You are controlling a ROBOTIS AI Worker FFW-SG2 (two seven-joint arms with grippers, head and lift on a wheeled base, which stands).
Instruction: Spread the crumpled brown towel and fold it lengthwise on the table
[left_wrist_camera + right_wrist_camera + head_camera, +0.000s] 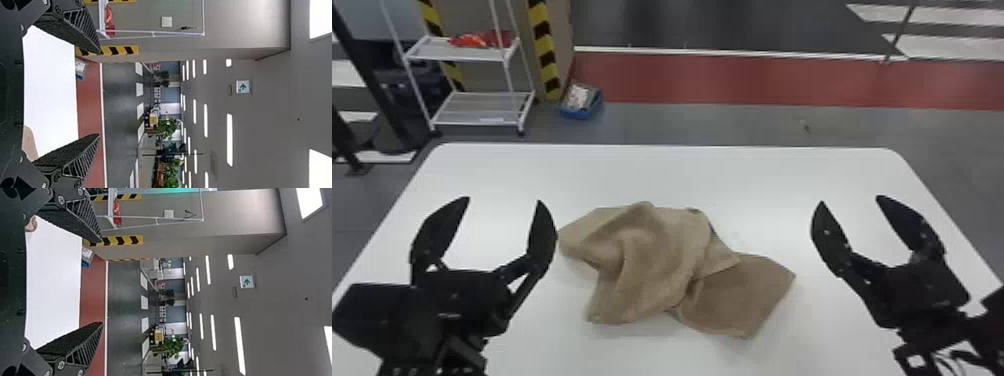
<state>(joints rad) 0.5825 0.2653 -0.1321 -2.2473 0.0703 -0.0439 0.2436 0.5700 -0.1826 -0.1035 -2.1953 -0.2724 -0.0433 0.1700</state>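
Brown towel first, in the head view: it lies crumpled near the middle of the worktop, well in from the far edge. Its thick, ridged part is toward the left side, while a flatter flap reaches toward the right side, its outer corners fairly plain to see. Your left gripper has its fingers spread wide, close by the towel's left end in this view; your right gripper is likewise spread, farther out from the flap, toward the worktop's right edge. Neither has any cloth between its fingers.

In the left wrist view, the fingers stand well apart with nothing between them, and a rounded bit of the towel shows beside one of them.

In the right wrist view, the fingers are just as widely parted and empty, with a small piece of cloth just past one finger.

The step in hand looks to be spreading; folding seems some way off. You would do well to take the flap's outer corner with the right gripper, catching a single layer, and look for a true corner in the ridged part with the left. Draw them apart low and slowly: pinch a doubled ridge and you may drag the whole bundle instead.
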